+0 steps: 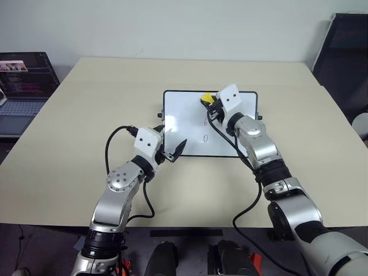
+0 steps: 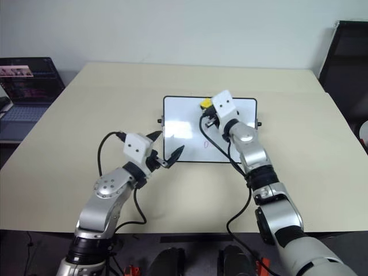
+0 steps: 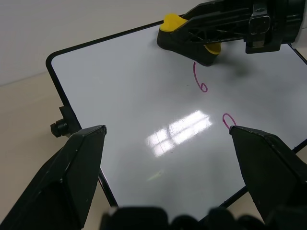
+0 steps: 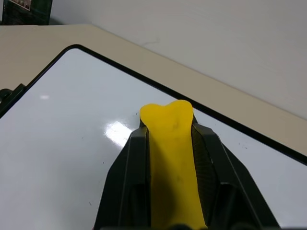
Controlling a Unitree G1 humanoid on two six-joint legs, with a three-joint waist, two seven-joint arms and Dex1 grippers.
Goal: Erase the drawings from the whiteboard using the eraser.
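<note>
Two pincers are sharing the work here. The right pincer is clamping the eraser between its closed fingers, yellow top up and dark underside pressed flat on the whiteboard, because only that felt face wipes ink. It is sitting near the board's far edge, toward twelve o'clock, at the head of the column of drawings; working down from there would let one pass cross the marks in turn. In the left wrist view a "6" is lying just beside the eraser, toward six o'clock, and a "0" farther on the same way; any "4" is not showing, perhaps already wiped or under the eraser.

The left pincer is standing wide open at the board's near left corner, about seven o'clock, its fingers spanning the black frame, apparently to brace the glossy board against sliding; whether they are touching it I cannot tell.

The board is lying flat mid-table, with a laptop off at nine o'clock.
</note>
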